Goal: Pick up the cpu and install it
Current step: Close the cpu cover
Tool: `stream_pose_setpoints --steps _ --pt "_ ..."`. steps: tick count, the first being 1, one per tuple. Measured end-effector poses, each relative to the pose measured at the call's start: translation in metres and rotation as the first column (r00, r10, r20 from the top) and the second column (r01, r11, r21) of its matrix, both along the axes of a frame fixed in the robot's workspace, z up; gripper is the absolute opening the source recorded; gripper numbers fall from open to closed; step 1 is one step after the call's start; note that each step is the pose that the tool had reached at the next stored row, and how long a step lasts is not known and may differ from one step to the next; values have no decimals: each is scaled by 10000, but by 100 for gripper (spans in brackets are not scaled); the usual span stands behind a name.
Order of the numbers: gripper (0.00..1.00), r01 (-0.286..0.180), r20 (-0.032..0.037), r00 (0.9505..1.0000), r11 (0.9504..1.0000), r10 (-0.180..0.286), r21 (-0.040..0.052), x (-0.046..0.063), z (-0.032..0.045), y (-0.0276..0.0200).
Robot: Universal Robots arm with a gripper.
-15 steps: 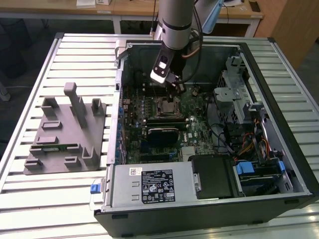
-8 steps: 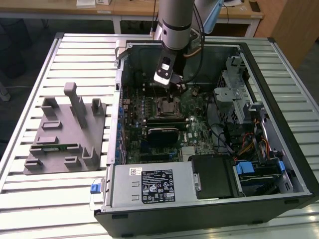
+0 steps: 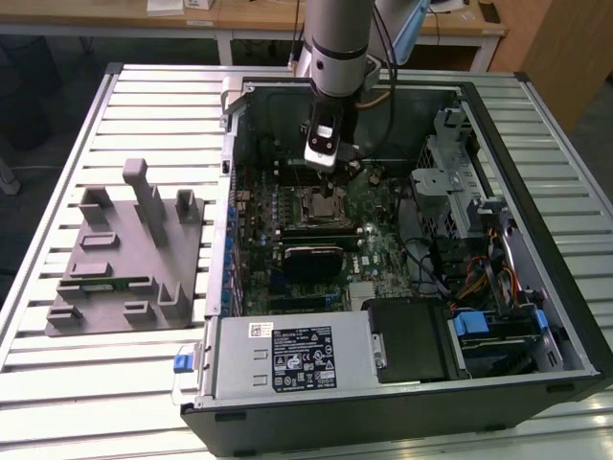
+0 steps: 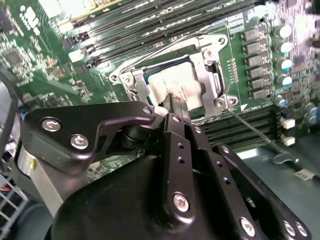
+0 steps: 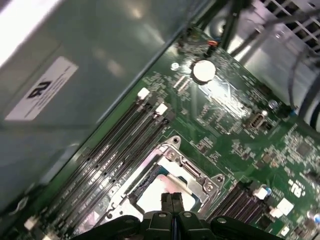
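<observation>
The cpu (image 4: 170, 82) already lies in the silver metal-framed socket (image 4: 212, 75) on the motherboard (image 5: 235, 115), so the work looks to be at the seating stage of the install; the gripper (image 4: 175, 104) stands right over it, its fingers (image 5: 166, 201) clenched together with nothing between them, tips seemingly touching the chip's pale top. By my judgement any further move calls for a gentle, straight touch; the socket's frame and thin lever (image 4: 252, 129) hem the chip in, memory slots (image 5: 112, 150) run just beside, and the grey holder block (image 3: 124, 254) sits on the tabletop (image 3: 57, 383), apart from the computer case (image 3: 402, 420).
</observation>
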State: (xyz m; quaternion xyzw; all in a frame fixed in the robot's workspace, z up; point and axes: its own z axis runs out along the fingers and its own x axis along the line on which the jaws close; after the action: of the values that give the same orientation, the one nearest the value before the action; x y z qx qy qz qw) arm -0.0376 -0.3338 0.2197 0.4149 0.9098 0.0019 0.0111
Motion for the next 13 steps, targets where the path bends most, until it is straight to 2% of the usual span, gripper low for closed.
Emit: stream_pose_setpoints --steps 3,7,10,13 --pt "11 -556 0 9985 9985 556 -2 0 -2 0" --pt "11 -1271 0 9919 9919 1271 -5 0 -6 0" --pt "11 -1816 0 9834 9834 1816 -7 0 -9 0" --pt "11 -2350 -1 9720 9720 2350 -7 0 -14 0"
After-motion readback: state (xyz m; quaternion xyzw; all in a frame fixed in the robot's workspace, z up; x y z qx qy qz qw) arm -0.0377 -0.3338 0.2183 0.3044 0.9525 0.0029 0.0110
